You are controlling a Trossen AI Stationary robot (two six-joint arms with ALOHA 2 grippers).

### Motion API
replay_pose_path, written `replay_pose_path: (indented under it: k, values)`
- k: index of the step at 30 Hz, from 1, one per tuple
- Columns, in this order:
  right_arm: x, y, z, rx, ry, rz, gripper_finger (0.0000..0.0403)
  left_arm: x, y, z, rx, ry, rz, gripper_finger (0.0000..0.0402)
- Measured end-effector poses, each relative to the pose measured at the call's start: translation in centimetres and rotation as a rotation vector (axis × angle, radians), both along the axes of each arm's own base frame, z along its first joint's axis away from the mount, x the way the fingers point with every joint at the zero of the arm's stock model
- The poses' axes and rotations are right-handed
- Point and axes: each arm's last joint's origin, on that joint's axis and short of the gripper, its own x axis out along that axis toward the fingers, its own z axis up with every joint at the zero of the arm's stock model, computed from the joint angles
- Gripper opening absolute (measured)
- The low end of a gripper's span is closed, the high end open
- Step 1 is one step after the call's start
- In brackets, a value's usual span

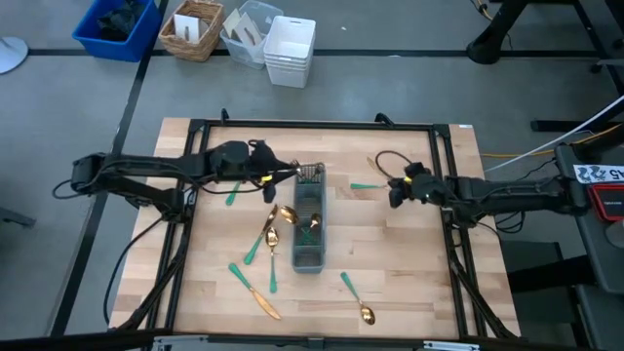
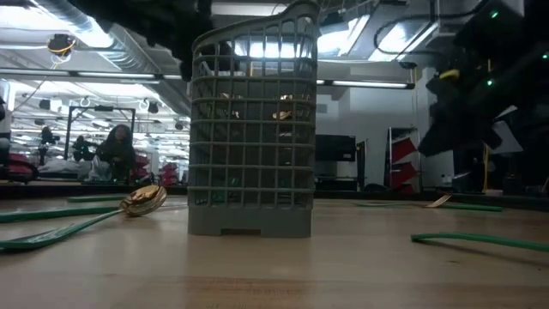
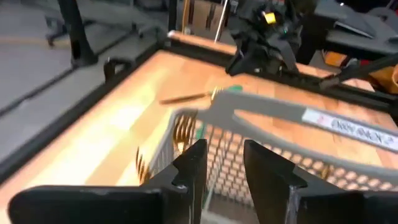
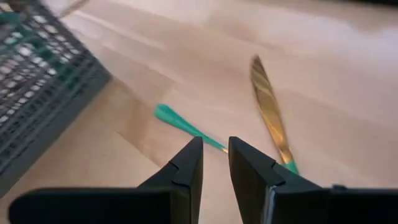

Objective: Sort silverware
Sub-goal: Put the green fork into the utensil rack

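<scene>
the right gripper (image 4: pixel 214 163) is hovering, fingers slightly parted and holding nothing, directly over a green-handled fork (image 1: pixel 368 184) lying just right of the grey caddy (image 1: pixel 309 231), handle pointing toward the caddy. the left gripper (image 3: pixel 222 163), likewise parted and holding nothing, is hanging over the caddy's far end.

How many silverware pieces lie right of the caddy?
3: a spoon lying apart, plus a green-handled piece and a knife by the right gripper. Arms may hide others.
</scene>
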Motion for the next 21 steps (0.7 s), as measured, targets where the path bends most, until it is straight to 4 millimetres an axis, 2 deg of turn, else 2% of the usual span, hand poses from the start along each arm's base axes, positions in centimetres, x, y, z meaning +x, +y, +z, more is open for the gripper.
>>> replay_pose_path:
  k: [6, 10, 15, 21]
  values:
    - [-1.1, -1.4, -0.8, 0.131, 0.072, -0.1, 0.0079, -0.9, -0.2, -0.3, -0.05, 0.071, 0.016, 0.0098]
    - [-1.6, -2.0, -1.1, 0.154, 0.101, -0.152, 0.0079, -1.0, -0.2, -0.6, -0.062, 0.104, 0.019, 0.0098]
    - [-1.7, -2.3, -1.3, 0.197, 0.103, -0.165, 0.0079, -1.1, -0.2, -0.7, -0.062, 0.112, 0.025, 0.0098]
    - [-1.3, -2.5, -2.4, 0.252, 0.188, -0.208, 0.0079, -1.1, -0.2, -0.7, -0.062, 0.112, 0.026, 0.0098]
